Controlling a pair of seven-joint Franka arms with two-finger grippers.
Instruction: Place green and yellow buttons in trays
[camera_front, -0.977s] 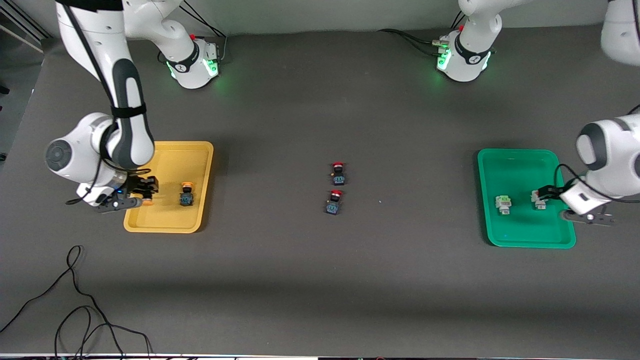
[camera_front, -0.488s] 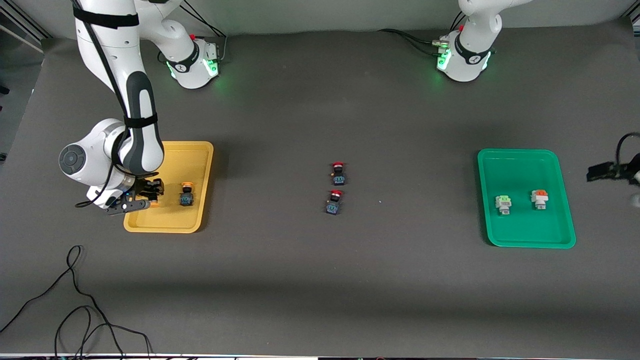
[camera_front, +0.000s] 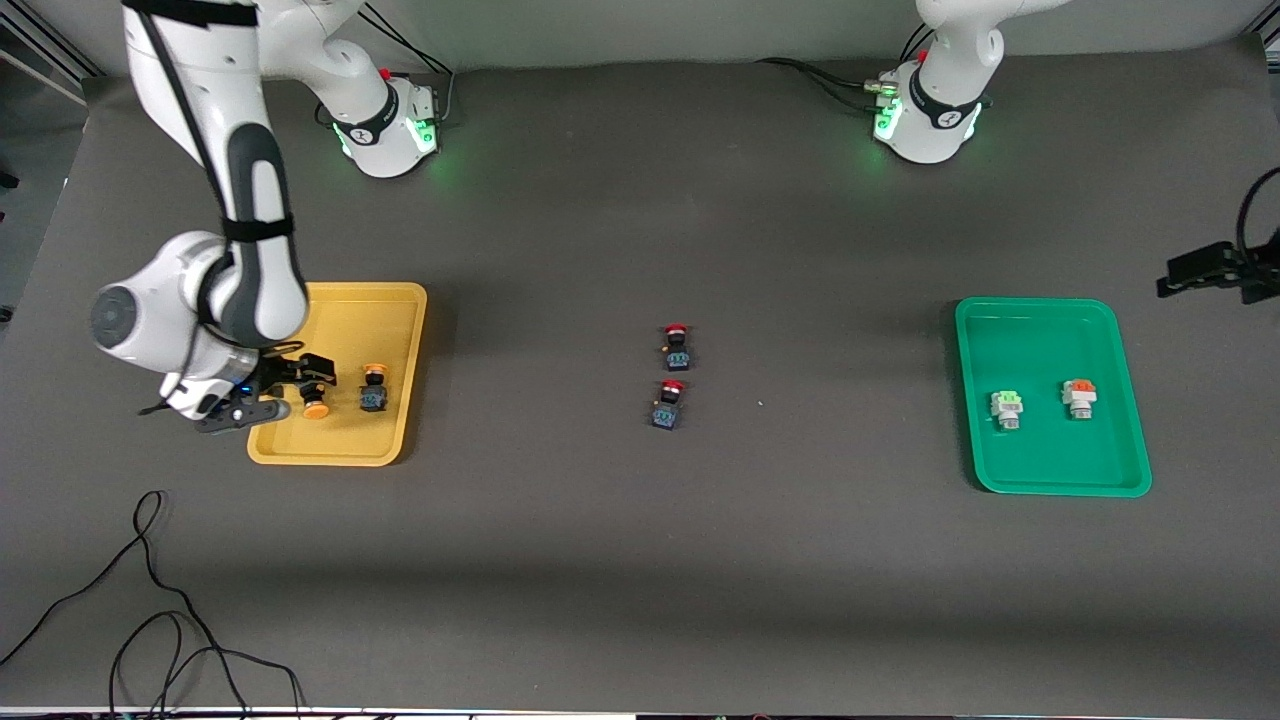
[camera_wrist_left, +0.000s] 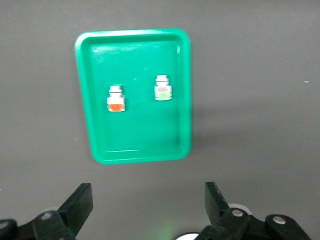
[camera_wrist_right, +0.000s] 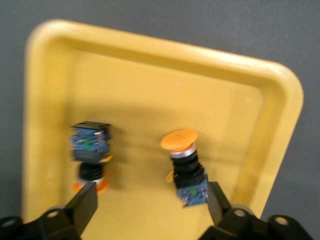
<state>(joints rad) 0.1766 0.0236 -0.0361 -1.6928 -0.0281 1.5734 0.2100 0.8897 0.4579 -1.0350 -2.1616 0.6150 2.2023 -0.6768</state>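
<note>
The yellow tray (camera_front: 390, 320) holds two yellow buttons with orange-yellow caps: one (camera_front: 316, 408) lies by my right gripper, the other (camera_front: 373, 390) beside it toward the table's middle. My right gripper (camera_front: 292, 388) hangs open and empty over that tray. In the right wrist view the tray (camera_wrist_right: 150, 75) shows both buttons (camera_wrist_right: 186, 167) (camera_wrist_right: 90, 150) just off the open gripper (camera_wrist_right: 150, 205). The green tray (camera_front: 1040, 470) holds a green button (camera_front: 1007, 408) and an orange-capped white one (camera_front: 1078, 397). My left gripper (camera_front: 1205, 270) is open, up beside that tray. The left wrist view shows the tray (camera_wrist_left: 135, 152), the green button (camera_wrist_left: 163, 91) and the gripper (camera_wrist_left: 147, 200).
Two red-capped dark switches (camera_front: 677, 346) (camera_front: 668, 403) stand mid-table, one nearer the front camera than the other. A black cable (camera_front: 150, 590) loops on the table near the front edge at the right arm's end.
My right gripper opened and let the yellow button go into the yellow tray. My left gripper left the green tray and drew up and away toward the left arm's end.
</note>
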